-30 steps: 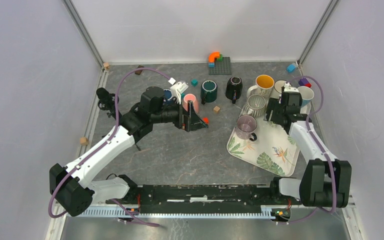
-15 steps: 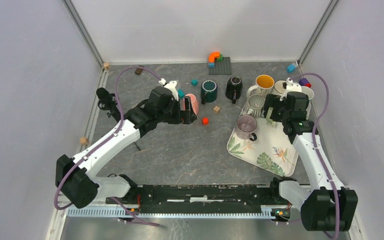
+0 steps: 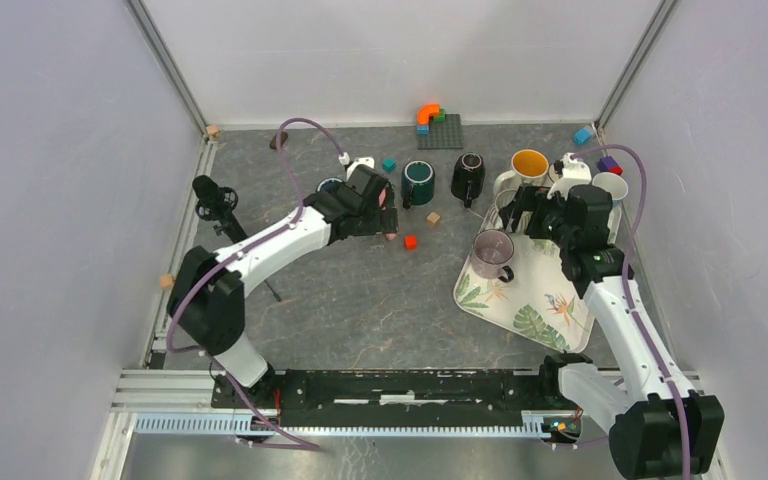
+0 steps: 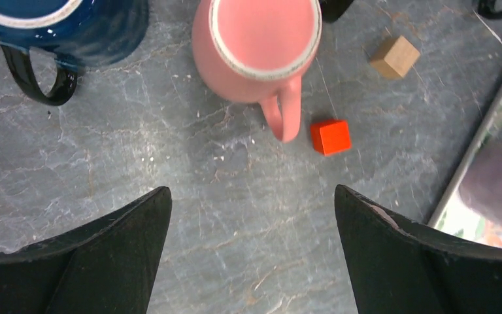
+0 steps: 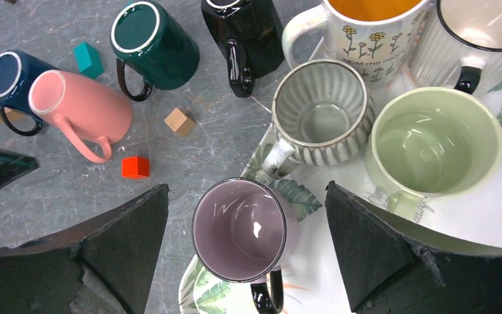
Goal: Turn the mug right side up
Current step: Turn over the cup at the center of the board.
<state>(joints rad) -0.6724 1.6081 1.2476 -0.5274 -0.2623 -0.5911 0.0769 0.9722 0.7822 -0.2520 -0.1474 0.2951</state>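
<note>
Apparently inverted pink mug (image 4: 255, 52), base up.

Bright, even, diffuse light from overhead fills all three views, and the walls read pale lilac-grey without hot spots. Shadows on the table (image 4: 222, 216) are soft and short: the pink mug (image 4: 261, 52) casts a faint one toward 6 o'clock. A small white glint sits inside the purple mug (image 5: 238, 229). Focus is sharp on the table. The wrist views bulge, with mugs leaning outward at the edges. The dark fingers (image 4: 98, 261) at 6 o'clock show little detail.
</note>
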